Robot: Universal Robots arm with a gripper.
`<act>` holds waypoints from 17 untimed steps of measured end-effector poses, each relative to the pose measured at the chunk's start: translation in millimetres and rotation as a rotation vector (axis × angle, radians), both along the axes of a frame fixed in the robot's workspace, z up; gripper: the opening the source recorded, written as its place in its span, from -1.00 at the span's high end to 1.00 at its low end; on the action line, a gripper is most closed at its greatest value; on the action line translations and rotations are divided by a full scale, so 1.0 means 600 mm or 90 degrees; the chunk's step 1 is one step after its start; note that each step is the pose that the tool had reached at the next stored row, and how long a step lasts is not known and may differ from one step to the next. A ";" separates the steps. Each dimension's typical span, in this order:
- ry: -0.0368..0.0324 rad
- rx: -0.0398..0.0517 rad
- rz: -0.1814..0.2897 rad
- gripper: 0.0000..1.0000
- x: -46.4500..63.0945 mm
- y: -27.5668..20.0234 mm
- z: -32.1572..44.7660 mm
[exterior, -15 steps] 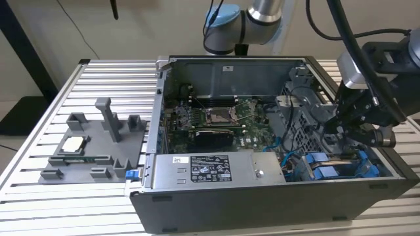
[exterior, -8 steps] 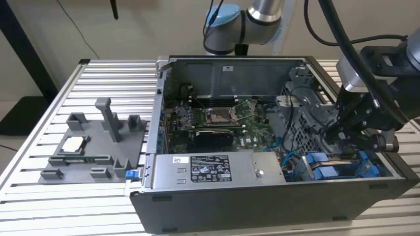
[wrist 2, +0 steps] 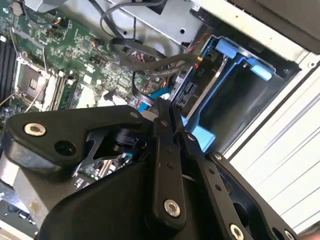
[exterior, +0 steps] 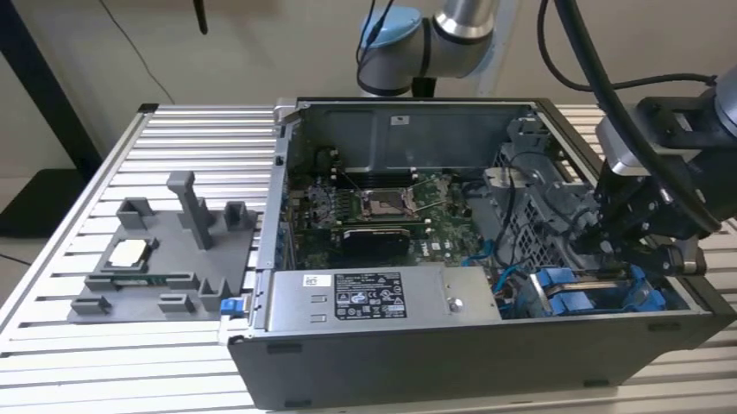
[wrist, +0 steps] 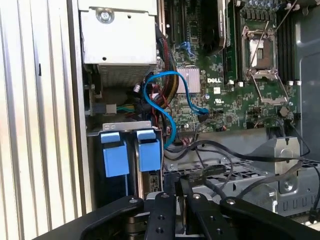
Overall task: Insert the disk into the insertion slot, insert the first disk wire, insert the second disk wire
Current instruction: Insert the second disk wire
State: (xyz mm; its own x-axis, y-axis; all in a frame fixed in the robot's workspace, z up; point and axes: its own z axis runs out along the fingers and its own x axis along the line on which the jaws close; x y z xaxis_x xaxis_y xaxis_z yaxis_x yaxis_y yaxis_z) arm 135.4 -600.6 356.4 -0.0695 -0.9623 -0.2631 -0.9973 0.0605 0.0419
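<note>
The ribbed aluminium desk [exterior: 69,345] carries an open black case [exterior: 461,362]. Inside, the pincer [wrist 2: 167,107], fingers nearly closed, hovers beside the slot [exterior: 599,293] with its blue tabs.

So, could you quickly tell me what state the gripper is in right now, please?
Gripper: fingers nearly closed, beside the blue-tabbed insertion slot; whether they pinch anything cannot be told.

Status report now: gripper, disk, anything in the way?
Gripper inside case, over insertion slot. Disk seated in blue carrier. Loose black cables crowd the bay.
</note>
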 end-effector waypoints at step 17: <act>-0.0102 -0.0372 0.000 0.69 0.011 -0.0030 -0.004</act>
State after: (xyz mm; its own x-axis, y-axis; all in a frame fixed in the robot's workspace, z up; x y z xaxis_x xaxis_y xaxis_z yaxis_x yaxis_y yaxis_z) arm 142.1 -602.4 354.0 -0.0657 -0.9760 -0.2075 -0.9978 0.0624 0.0222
